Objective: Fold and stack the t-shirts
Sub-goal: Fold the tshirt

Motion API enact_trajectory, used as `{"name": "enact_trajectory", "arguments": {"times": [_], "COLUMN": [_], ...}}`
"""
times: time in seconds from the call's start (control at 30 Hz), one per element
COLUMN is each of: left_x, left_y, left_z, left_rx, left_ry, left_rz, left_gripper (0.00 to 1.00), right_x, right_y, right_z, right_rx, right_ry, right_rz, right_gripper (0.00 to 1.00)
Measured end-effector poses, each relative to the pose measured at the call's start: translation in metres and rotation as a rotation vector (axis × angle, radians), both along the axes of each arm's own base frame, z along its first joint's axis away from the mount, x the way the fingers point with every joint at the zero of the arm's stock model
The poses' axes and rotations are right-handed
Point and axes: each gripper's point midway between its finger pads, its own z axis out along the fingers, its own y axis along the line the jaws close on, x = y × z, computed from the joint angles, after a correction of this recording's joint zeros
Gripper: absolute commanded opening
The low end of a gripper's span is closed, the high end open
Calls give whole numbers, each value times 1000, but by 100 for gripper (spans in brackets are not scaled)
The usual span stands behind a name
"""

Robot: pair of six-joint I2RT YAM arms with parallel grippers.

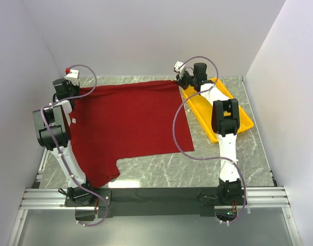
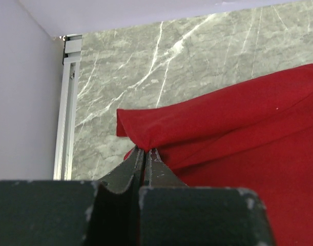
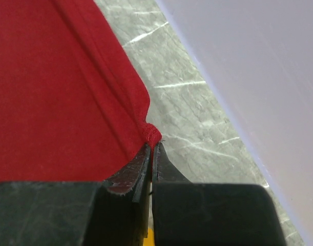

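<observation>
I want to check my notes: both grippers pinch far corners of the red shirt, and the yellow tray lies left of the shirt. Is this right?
Not quite: the tray lies right of the shirt, as the top view shows. The left gripper and right gripper do each pinch a far corner.

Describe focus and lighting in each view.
Top external: soft, even light, sharp throughout, no glare on the t-shirt. Left wrist: the left gripper fills the bottom, dark and blurred, while the hem it pinches is fairly sharp. Right wrist: the right gripper is likewise dark and soft near the lens; the white wall is bright and featureless.
</observation>
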Motion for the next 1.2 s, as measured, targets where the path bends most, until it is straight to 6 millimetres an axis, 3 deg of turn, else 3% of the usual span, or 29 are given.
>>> {"name": "enact_trajectory", "arguments": {"times": [0.57,1.2], "left_x": [-8,-26], "left_y": [15,21], "left_z": [-3,-9], "left_rx": [32,60], "left_ry": [18,38], "left_rz": [72,108], "left_gripper": [1,1], "right_x": [1,-3], "right_y": [-15,-16], "right_z": [-9,-14], "right_rx": [-48,-76], "right_ry": [-7,-26], "right_rz": [-36,-11], "right_gripper": [0,0]}}
